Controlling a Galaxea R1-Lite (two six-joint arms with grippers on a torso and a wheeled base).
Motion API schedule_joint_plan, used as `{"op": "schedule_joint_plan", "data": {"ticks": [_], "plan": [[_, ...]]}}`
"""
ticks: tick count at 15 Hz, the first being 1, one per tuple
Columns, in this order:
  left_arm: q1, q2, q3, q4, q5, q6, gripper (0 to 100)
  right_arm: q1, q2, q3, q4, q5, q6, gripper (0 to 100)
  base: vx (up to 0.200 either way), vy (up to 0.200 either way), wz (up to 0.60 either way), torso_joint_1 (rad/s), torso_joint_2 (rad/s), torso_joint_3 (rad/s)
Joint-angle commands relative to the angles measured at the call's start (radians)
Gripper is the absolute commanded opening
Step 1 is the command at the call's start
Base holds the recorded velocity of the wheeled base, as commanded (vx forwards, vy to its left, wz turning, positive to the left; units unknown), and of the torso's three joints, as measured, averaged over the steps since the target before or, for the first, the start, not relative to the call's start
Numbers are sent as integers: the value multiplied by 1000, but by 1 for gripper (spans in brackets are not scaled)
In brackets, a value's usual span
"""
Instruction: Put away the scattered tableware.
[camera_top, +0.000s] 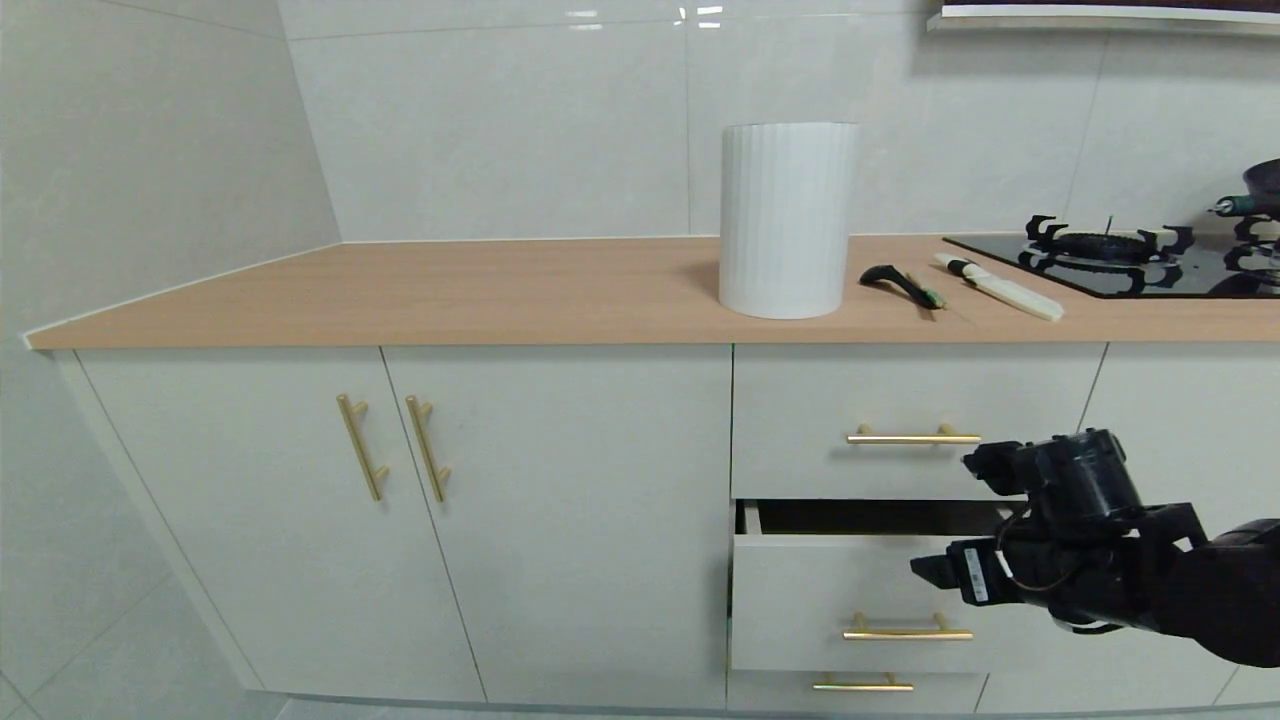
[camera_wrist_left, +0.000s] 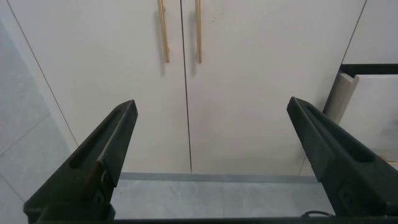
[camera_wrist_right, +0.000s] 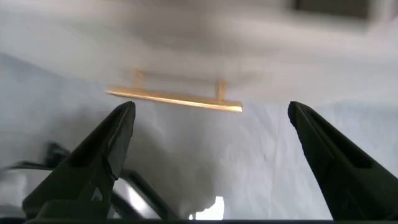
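Wooden bench (camera_top: 450, 290): carries a white ribbed canister (camera_top: 787, 220); a black-handled utensil (camera_top: 900, 285) and a white knife (camera_top: 1000, 287) lie between it and the stove (camera_top: 1120, 265).
Drawer (camera_top: 850, 590): second one down, pulled partly open.
Right tool (camera_top: 950, 515): released, fingers spread wide, empty, in front of the open drawer near its gold handle (camera_top: 907, 632).
Left tool (camera_wrist_left: 211, 109): released, empty, facing the cupboard doors (camera_wrist_left: 249, 81).

Home kitchen. Wood-look countertop (camera_top: 450, 290) over pale cabinet doors (camera_top: 300, 520) and drawers (camera_top: 900, 390) with brass bar handles (camera_top: 912, 437). Glossy tiled wall (camera_top: 500, 120) behind. Black glass gas hob (camera_top: 1110, 272) with pan supports, set into the counter at the right. White knife (camera_top: 1000, 288) and black-handled utensil (camera_top: 897, 281) lying beside a white ribbed canister (camera_top: 787, 220).
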Motion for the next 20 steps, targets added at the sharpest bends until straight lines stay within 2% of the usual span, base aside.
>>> {"op": "schedule_joint_plan", "data": {"ticks": [1, 2, 9, 20], "plan": [[0, 0, 0, 0, 0, -1, 100, 21, -106, -13, -7, -1, 17, 100, 0, 0, 0, 0, 0, 0], [0, 0, 0, 0, 0, -1, 100, 21, -106, -13, -7, -1, 17, 100, 0, 0, 0, 0, 0, 0], [0, 0, 0, 0, 0, 1, 100, 18, 291, -11, -407, -91, 32, 100, 0, 0, 0, 0, 0, 0], [0, 0, 0, 0, 0, 1, 100, 1, 376, -71, -422, -134, 75, 100, 0, 0, 0, 0, 0, 0]]}}
